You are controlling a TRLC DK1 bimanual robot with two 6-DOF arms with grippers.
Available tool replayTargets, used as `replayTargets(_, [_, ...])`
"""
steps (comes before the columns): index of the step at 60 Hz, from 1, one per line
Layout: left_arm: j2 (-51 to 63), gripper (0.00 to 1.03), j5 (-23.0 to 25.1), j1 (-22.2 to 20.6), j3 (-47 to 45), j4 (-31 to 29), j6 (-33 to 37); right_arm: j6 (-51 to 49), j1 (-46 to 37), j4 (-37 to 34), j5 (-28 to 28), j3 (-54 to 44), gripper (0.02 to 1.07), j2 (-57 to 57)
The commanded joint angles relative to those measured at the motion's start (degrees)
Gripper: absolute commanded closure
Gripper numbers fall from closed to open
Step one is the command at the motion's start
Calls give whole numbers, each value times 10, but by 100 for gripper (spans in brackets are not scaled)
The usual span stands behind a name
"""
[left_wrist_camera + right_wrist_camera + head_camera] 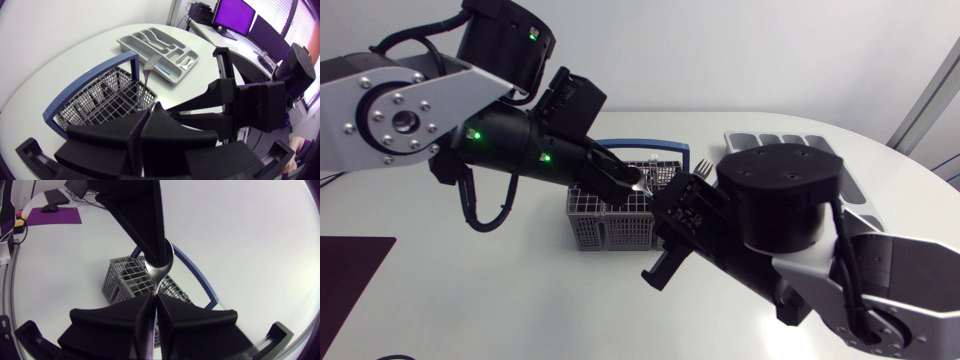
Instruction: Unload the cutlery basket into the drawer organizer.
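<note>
A grey wire cutlery basket (pixel 610 228) with a blue handle (pixel 620 146) stands mid-table. Above it a metal spoon (pixel 161 269) is held from two ends. My left gripper (pixel 630 184) is shut on the spoon's bowl, and my right gripper (pixel 154 298) is shut on its handle. In the left wrist view my left gripper (pixel 140 127) has its fingers pressed together over the basket (pixel 100 97). A fork (pixel 150 66) stands upright in the basket, tines up (pixel 703 168). The grey drawer organizer (pixel 160 47) lies beyond the basket, with some cutlery in more than one compartment.
In the head view my right arm hides most of the organizer (pixel 775 138) at the back right. A dark purple mat (pixel 350 275) lies at the table's front left. Both arms cross closely over the basket.
</note>
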Motion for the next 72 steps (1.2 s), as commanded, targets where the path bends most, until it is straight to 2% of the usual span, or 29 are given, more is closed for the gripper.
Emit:
replayTargets(1, [6,80,7,-1,11,-8,-11,-5,2,1,7,-13,94,2])
replayTargets(6, [6,56,7,2,17,-8,-13,-5,1,-4,6,-15,94,-3])
replayTargets(7, [6,54,7,3,18,-8,-14,-5,1,-6,6,-16,94,-4])
replayTargets(8, [6,46,7,6,22,-8,-16,-5,1,-8,6,-16,94,-7])
replayTargets(11, [4,36,7,12,29,-8,-19,-5,0,-14,6,-19,94,-13])
replayTargets(20, [-5,21,7,35,42,-2,-27,0,-6,-34,1,-33,94,-44])
replayTargets(37, [-18,20,7,57,38,8,-32,0,-40,-98,-18,-59,94,-136])
replayTargets(45, [-21,20,7,57,24,11,-29,-11,-89,-136,-61,-69,94,-178])
replayTargets(61, [-23,19,7,46,12,18,-18,-4,-109,-156,-82,-95,94,-184])
replayTargets(72, [-37,18,2,35,-6,2,29,23,-135,-216,-123,-74,89,-162])
